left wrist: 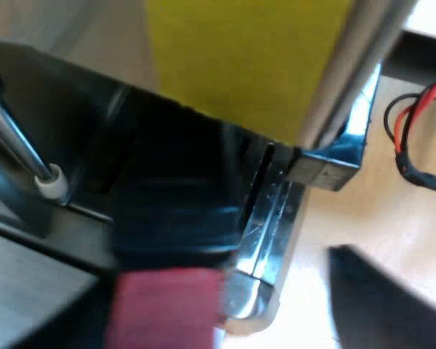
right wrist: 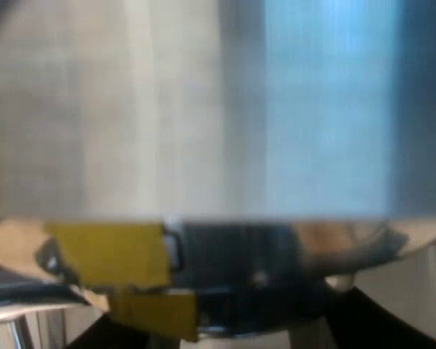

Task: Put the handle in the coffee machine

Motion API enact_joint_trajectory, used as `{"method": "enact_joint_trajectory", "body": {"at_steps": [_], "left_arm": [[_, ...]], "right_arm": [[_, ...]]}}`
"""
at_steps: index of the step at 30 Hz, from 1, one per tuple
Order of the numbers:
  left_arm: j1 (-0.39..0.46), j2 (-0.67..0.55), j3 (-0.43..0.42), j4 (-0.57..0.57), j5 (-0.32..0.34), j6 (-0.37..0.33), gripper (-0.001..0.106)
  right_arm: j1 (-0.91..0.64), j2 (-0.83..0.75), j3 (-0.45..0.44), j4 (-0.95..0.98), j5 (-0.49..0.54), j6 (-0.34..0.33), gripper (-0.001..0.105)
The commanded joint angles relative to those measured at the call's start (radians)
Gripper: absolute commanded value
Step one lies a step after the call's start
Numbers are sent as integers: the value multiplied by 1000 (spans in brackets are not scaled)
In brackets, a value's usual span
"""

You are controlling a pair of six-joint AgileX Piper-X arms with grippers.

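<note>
The holder's dark handle (left wrist: pixel 171 218) reaches in under the espresso machine's front (left wrist: pixel 73 109), and its red end (left wrist: pixel 163 305) is nearest my camera. My left gripper (left wrist: pixel 211 302) is open and straddles that red end. One black finger (left wrist: pixel 385 305) stands apart from the handle, with bare table showing between them. The holder's metal head is hidden in the dark under the machine. My right gripper (right wrist: pixel 240 333) is open, pressed up close to a brushed steel wall of the machine (right wrist: pixel 203 109), its dark fingers (right wrist: pixel 392 320) spread below it.
A steel steam wand with a white tip (left wrist: pixel 49 180) hangs beside the handle. The chrome drip-tray edge (left wrist: pixel 269 240) runs under the machine. A yellow panel (left wrist: pixel 240 58) is above, and a yellow patch (right wrist: pixel 109 254) shows below the steel wall. Pale wooden table (left wrist: pixel 363 211) lies beyond the tray.
</note>
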Motion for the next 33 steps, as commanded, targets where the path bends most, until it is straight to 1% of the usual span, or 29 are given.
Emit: {"method": "enact_joint_trajectory", "body": {"at_steps": [1, 6, 11, 15, 16, 19, 22, 24, 25, 26, 27, 28, 29, 30, 31, 33], "left_arm": [[-1, -23, -21, -14, 62, 9, 69], [7, -23, -21, 3, 27, 9, 69], [53, -23, -21, 28, 30, 9, 69], [73, -23, -21, 32, 38, 9, 69], [95, -29, -21, 35, 46, 9, 69], [162, -71, -21, 39, 116, 10, 69], [199, -126, -21, 37, 125, 33, 68], [204, -147, -24, 37, 122, 37, 60], [204, -154, -30, 37, 116, 37, 49], [204, -154, -34, 37, 111, 37, 43], [204, -155, -36, 37, 111, 37, 41], [204, -154, -42, 37, 108, 34, 34], [204, -154, -55, 29, 109, 29, 10], [204, -154, -57, 29, 109, 29, 8], [204, -154, -62, 27, 109, 29, 1], [204, -154, -78, 3, 104, 4, 1]], "right_arm": [[-5, -64, -24, -135, 10, -11, 36], [-5, -67, -24, -149, 12, -31, 36], [-5, -70, -24, -162, 12, -32, 36], [-5, -70, -24, -170, 14, -32, 36], [-5, -70, -24, -170, 20, -32, 36], [-5, -70, -24, -170, 26, -32, 36], [-5, -70, -24, -170, 26, -32, 36], [-5, -70, -24, -170, 26, -32, 36], [-5, -70, -24, -170, 26, -32, 36], [-5, -70, -24, -170, 26, -32, 36], [-5, -70, -24, -170, 26, -32, 36], [-5, -70, -24, -170, 26, -32, 36], [-5, -70, -24, -170, 26, -32, 36], [-5, -70, -24, -170, 26, -32, 36], [-5, -70, -24, -170, 26, -32, 36], [-5, -70, -24, -170, 26, -32, 36]]}}
